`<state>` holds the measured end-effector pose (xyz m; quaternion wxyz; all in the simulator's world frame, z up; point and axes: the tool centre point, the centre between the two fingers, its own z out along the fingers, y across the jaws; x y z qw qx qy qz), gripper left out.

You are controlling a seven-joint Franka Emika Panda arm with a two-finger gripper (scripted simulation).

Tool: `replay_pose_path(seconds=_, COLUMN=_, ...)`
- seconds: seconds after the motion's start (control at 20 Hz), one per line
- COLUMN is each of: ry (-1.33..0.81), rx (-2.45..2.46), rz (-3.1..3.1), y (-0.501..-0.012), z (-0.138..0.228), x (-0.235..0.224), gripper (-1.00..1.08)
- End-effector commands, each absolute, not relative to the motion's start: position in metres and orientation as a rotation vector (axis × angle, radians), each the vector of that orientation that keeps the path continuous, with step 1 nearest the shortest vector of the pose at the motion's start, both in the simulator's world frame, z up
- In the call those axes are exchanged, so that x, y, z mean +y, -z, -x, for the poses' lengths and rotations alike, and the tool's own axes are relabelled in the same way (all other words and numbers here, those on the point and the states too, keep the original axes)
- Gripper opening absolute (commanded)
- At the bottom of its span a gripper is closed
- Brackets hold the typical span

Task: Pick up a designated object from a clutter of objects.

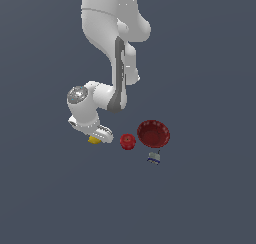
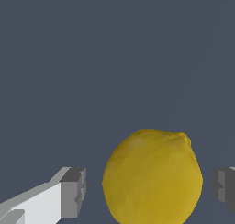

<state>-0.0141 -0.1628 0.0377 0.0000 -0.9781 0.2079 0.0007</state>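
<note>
The yellow lemon [image 2: 152,177] fills the wrist view, lying between the two grey fingertips with a gap on each side. My gripper [image 2: 149,191] is open around it; one fingertip [image 2: 73,191] and the other [image 2: 224,187] stand clear of the peel. In the exterior view only a sliver of the lemon [image 1: 94,139] shows beneath the white hand, and the gripper [image 1: 98,136] sits low over it. The rest of the clutter lies toward the exterior view's right: a red apple [image 1: 128,141], a ribbed red bowl [image 1: 153,133] and a tiny blue-and-white box [image 1: 154,158].
The arm's white links [image 1: 117,53] rise behind the hand. The flat dark grey ground [image 1: 50,198] spreads all around the objects.
</note>
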Motion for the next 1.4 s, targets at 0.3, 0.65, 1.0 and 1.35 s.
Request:
replay_pose_path(seconds=0.3, ry=-0.001, rx=0.653, rz=3.073, y=-0.028, z=0.013, x=-0.163, gripper=-1.00)
replay_pose_path(seconds=0.65, ry=-0.001, rx=0.653, rz=3.073, y=-0.028, z=0.013, x=-0.163, gripper=-1.00)
replay_pose_path(seconds=1.0, ry=0.001, rx=0.654, rz=3.072, y=-0.037, z=0.014, x=-0.159, gripper=-1.00)
replay_pose_path(seconds=1.35, ry=0.001, rx=0.654, rz=3.072, y=-0.068, z=0.016, x=-0.146, gripper=-1.00)
